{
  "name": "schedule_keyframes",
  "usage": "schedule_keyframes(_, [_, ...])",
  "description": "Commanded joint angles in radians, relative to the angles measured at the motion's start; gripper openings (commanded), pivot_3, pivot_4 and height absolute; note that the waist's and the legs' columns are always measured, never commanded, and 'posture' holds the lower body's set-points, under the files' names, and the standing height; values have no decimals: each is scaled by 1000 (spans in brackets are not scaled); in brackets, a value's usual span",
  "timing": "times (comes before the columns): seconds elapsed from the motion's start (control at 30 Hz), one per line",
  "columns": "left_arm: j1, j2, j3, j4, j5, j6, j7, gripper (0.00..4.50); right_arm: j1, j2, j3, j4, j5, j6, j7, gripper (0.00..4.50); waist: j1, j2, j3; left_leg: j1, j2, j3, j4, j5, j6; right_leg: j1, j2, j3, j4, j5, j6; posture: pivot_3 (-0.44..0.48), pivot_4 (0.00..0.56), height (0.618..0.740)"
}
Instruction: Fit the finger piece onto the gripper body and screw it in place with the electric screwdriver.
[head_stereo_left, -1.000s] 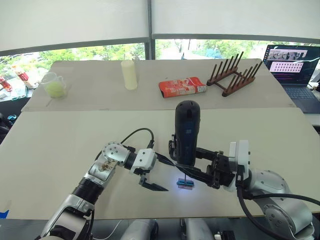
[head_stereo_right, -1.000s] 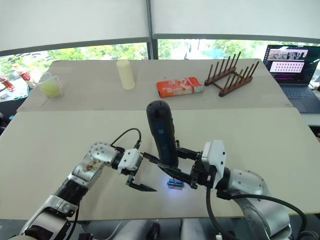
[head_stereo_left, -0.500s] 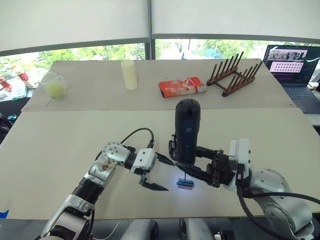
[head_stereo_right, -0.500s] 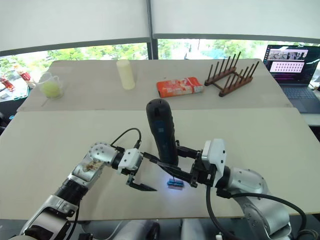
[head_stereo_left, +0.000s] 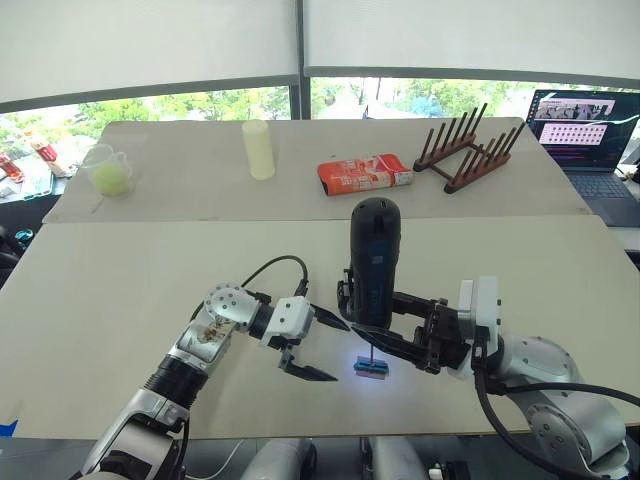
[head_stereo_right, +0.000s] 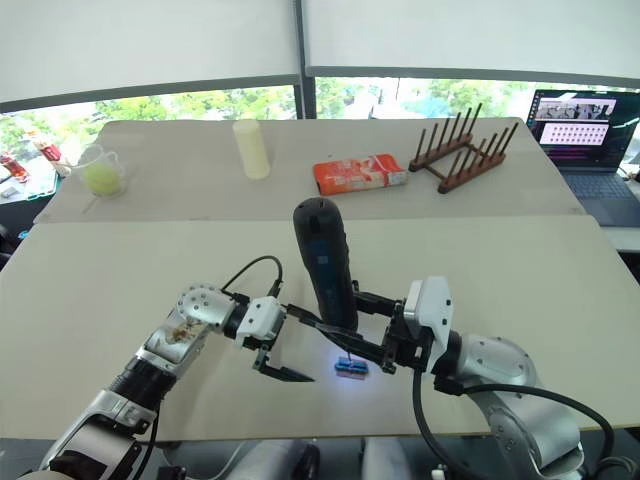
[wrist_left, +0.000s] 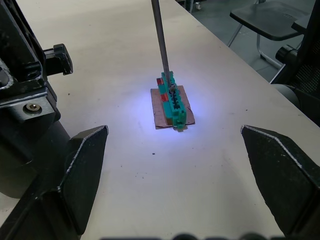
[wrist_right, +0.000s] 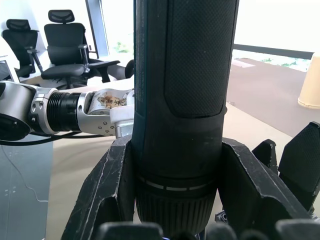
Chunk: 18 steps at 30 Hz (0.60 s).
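Near the front edge of the pale table (head_stereo_left: 120, 290), the right gripper (head_stereo_left: 385, 335) holds the electric screwdriver (head_stereo_left: 373, 262) upright, its black fingers (wrist_right: 107, 190) clamped around the lower barrel. The tool's thin metal bit (wrist_left: 160, 37) points straight down and its tip meets the top of a small green-and-brown block (wrist_left: 172, 102) lying flat on the table in a pool of bluish light. Just left of that block, the left gripper (head_stereo_left: 315, 348) hovers low with its two pointed fingers (wrist_left: 82, 165) spread wide and nothing between them; the block lies ahead of them, apart from both. At the far side of the table stand a pale yellow cylinder (head_stereo_left: 258, 149), a clear cup holding something yellow-green (head_stereo_left: 110, 170), a red packet (head_stereo_left: 364, 172) whose printing is too small to read, and a wooden peg rack (head_stereo_left: 470, 150). An open laptop (head_stereo_left: 585, 135) at the right shows a lit screen, its contents unreadable.
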Motion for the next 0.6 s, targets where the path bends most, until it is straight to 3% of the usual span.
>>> schedule_keyframes(0.03, [-15, -4, 5, -9, -7, -17, 2, 4500, 2, -3, -20, -50, 35, -15, 3, 1915, 0, 0, 0, 0, 0, 0, 0, 0, 0, 0, 0, 0, 0, 0, 0, 0, 150, 740])
schedule_keyframes(0.6, [-20, -8, 6, 1, -4, -25, 2, 4500, -7, 2, -11, -62, 35, -16, -9, 1915, 0, 0, 0, 0, 0, 0, 0, 0, 0, 0, 0, 0, 0, 0, 0, 0, 150, 740])
